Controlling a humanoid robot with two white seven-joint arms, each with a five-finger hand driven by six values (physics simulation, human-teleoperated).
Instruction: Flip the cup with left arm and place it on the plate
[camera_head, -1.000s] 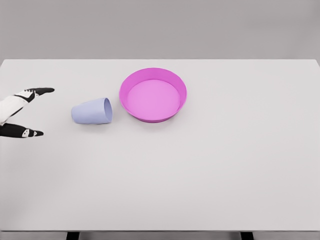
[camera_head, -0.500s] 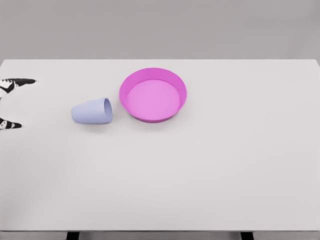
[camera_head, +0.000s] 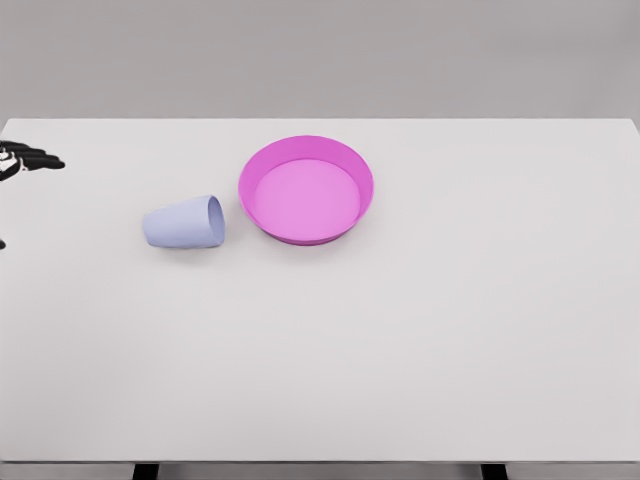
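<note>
A pale lavender cup (camera_head: 183, 222) lies on its side on the white table (camera_head: 400, 330), with its mouth facing right toward the plate. The magenta plate (camera_head: 305, 190) has a raised rim and sits just right of the cup, a small gap between them. Only a little of my left hand (camera_head: 10, 200) shows at the far left edge. Its dark fingertips (camera_head: 35, 159) are above and a sliver of thumb below, spread apart and holding nothing. The hand is well left of the cup and not touching it. The right arm is out of sight.
The table's far edge runs along the top, under a plain grey wall. Its near edge shows at the bottom of the picture, with two dark legs below it.
My left hand has drawn back to the left, away from the cup, and is almost out of the frame. Cup and plate have not moved.
</note>
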